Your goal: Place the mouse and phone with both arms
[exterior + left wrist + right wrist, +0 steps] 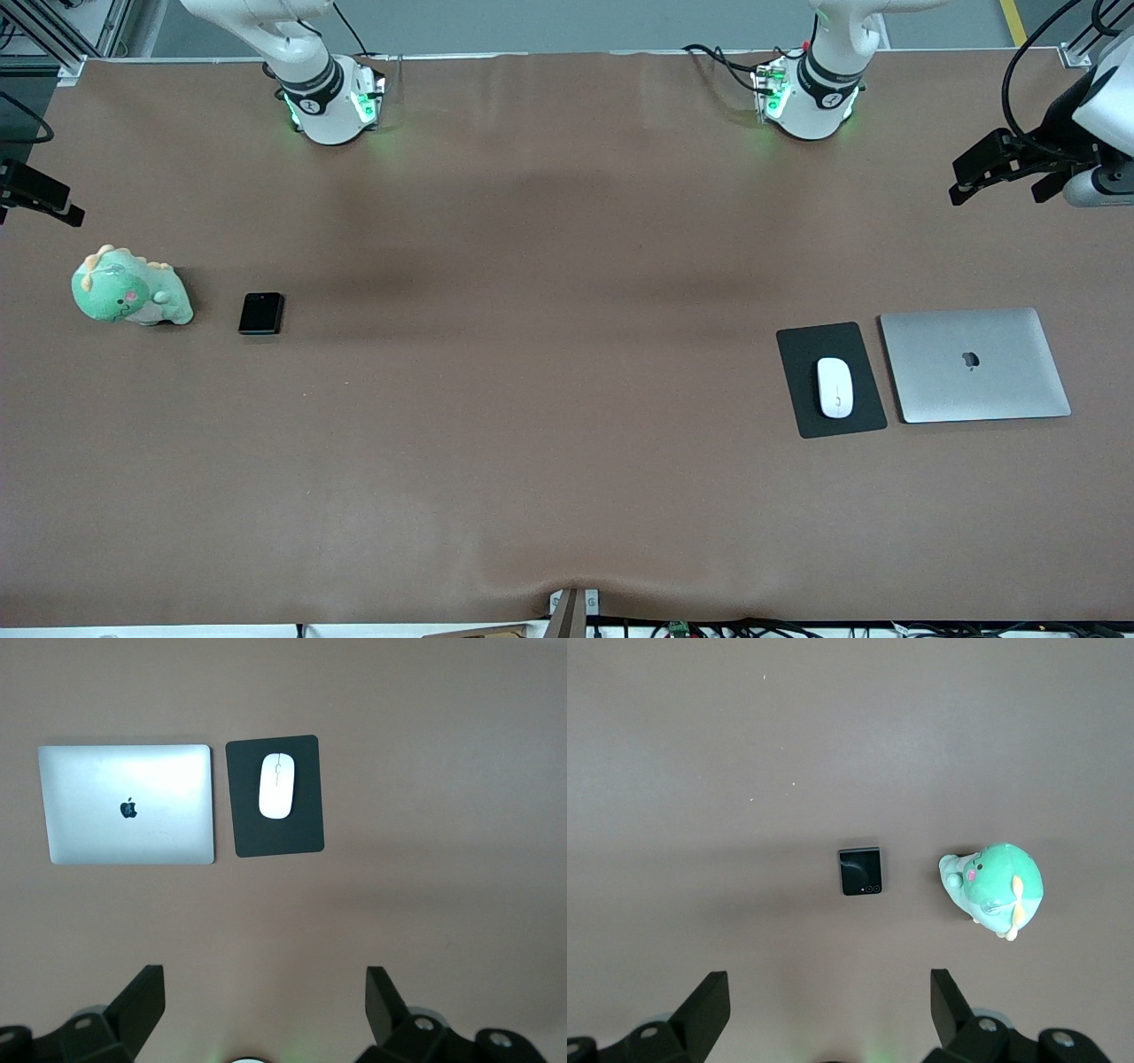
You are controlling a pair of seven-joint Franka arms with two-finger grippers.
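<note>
The white oval mouse (834, 387) (277, 786) lies on a black mouse pad (802, 354) (275, 837) toward the left arm's end of the table. The small black phone (261, 313) (860, 871) lies flat on the brown table toward the right arm's end. My left gripper (266, 971) (970, 177) hangs open and empty, high over the table near the pad and the laptop. My right gripper (829, 974) (53, 202) hangs open and empty, high over the table near the phone. Neither gripper touches anything.
A closed silver laptop (974, 365) (128, 806) lies beside the mouse pad, at the left arm's end of the table. A green plush dinosaur (128, 288) (992, 886) sits beside the phone, at the right arm's end. The table top is brown and smooth.
</note>
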